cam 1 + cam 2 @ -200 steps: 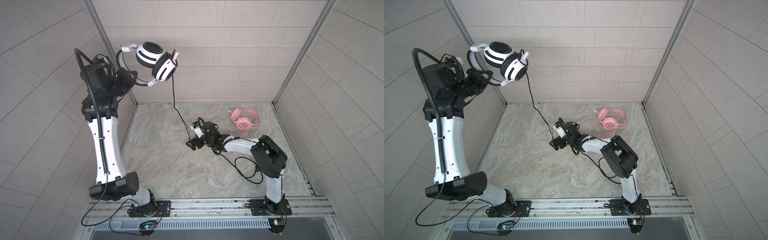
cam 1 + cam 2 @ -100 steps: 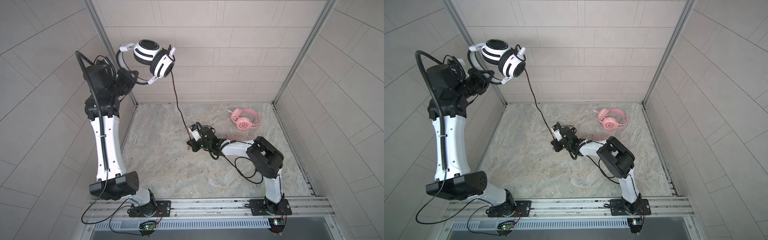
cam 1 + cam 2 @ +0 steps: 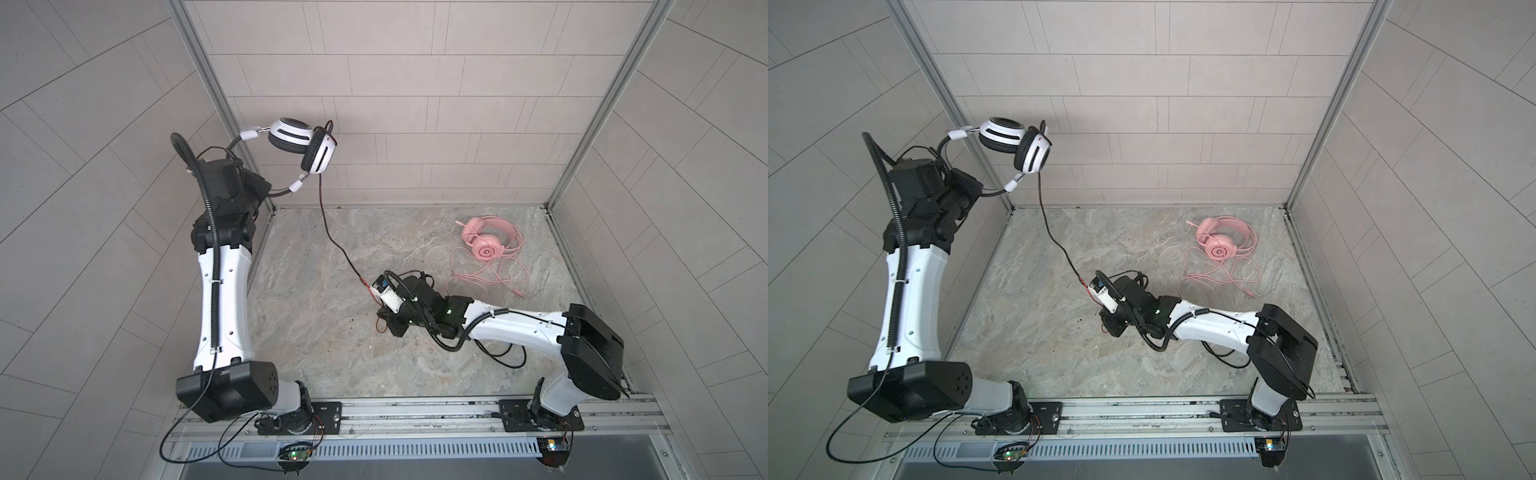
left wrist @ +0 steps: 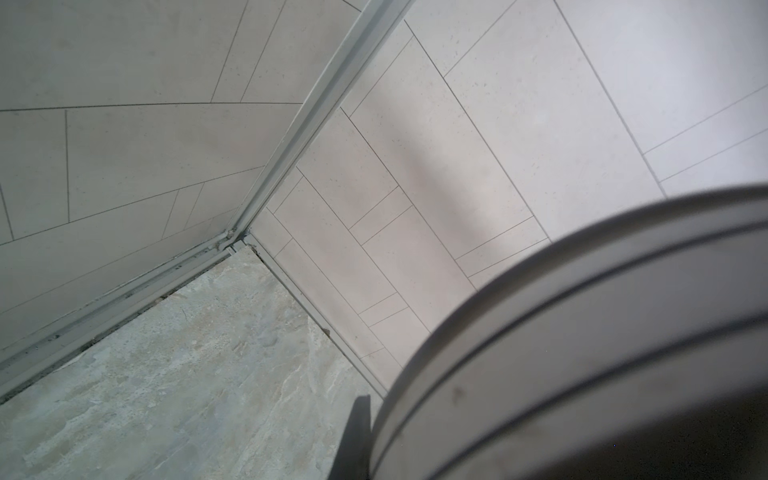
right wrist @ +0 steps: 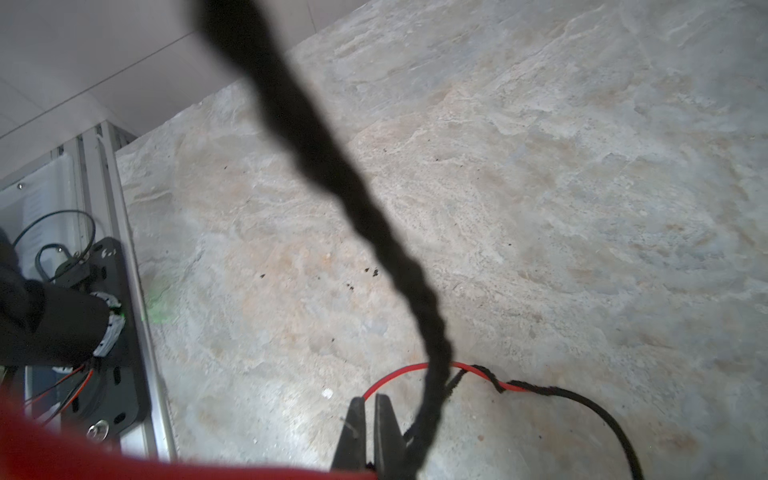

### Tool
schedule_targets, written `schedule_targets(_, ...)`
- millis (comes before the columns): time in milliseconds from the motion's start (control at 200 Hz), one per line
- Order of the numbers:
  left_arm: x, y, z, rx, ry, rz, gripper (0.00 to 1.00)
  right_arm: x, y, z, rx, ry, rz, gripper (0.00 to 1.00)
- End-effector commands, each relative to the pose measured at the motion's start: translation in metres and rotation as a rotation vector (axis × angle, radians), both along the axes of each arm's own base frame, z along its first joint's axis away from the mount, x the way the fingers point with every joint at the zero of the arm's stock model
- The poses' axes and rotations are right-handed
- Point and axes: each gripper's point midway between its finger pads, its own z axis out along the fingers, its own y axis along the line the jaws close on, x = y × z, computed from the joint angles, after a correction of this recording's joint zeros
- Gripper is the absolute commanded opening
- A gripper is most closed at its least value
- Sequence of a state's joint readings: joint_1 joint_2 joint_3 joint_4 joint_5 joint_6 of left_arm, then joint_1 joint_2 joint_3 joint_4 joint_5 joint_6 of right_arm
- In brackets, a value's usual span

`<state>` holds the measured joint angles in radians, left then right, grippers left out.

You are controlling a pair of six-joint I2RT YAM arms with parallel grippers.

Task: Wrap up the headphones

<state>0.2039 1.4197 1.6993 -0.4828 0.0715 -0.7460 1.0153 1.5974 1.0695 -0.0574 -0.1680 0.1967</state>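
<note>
The white-and-black headphones [image 3: 305, 147] [image 3: 1017, 143] hang high in the back left corner. My left gripper [image 3: 266, 190] [image 3: 976, 192] is shut on their thin headband. In the left wrist view a white curved part [image 4: 582, 332] of them fills the frame beside one dark finger [image 4: 357, 436]. Their black and red cable [image 3: 332, 241] [image 3: 1054, 245] slants down to my right gripper [image 3: 386, 326] [image 3: 1111, 326] low over the floor. Its jaws [image 5: 370, 401] are shut on the red stretch of cable [image 5: 399, 372]. The pink headphones [image 3: 488, 241] [image 3: 1223, 241] lie at the back right.
A loose pink cable [image 3: 486, 280] [image 3: 1221, 278] curls on the stone floor in front of the pink headset. Tiled walls with metal corner posts [image 3: 216, 95] enclose the cell. A black cable [image 3: 503, 357] loops on the floor under the right arm's forearm.
The right gripper has shut on the cable and moved toward the front of the floor. The left arm has lowered the white-and-black headset a little.
</note>
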Motion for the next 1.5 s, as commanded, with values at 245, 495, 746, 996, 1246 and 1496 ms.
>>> schedule_targets(245,0.038,-0.075,-0.038,0.429,0.144,-0.138,0.00,-0.008,-0.042,0.052,-0.182,-0.190,-0.014,0.02)
schedule_targets(495,0.043,-0.141,-0.085,0.475,0.154,-0.306,0.00,0.016,-0.079,0.112,-0.246,-0.370,-0.143,0.02)
schedule_targets(746,0.053,-0.171,-0.088,0.310,0.094,-0.382,0.00,0.022,-0.093,0.126,-0.252,-0.343,-0.154,0.02)
schedule_targets(996,0.053,-0.179,-0.082,0.281,0.090,-0.434,0.00,0.023,-0.098,0.106,-0.263,-0.273,-0.153,0.03)
schedule_targets(1246,0.057,-0.120,-0.062,-0.044,0.047,-0.399,0.00,0.024,-0.107,0.039,-0.241,-0.119,-0.189,0.03)
schedule_targets(1496,0.042,-0.093,-0.013,-0.101,-0.038,-0.396,0.00,0.014,-0.117,-0.001,-0.233,-0.028,-0.221,0.40)
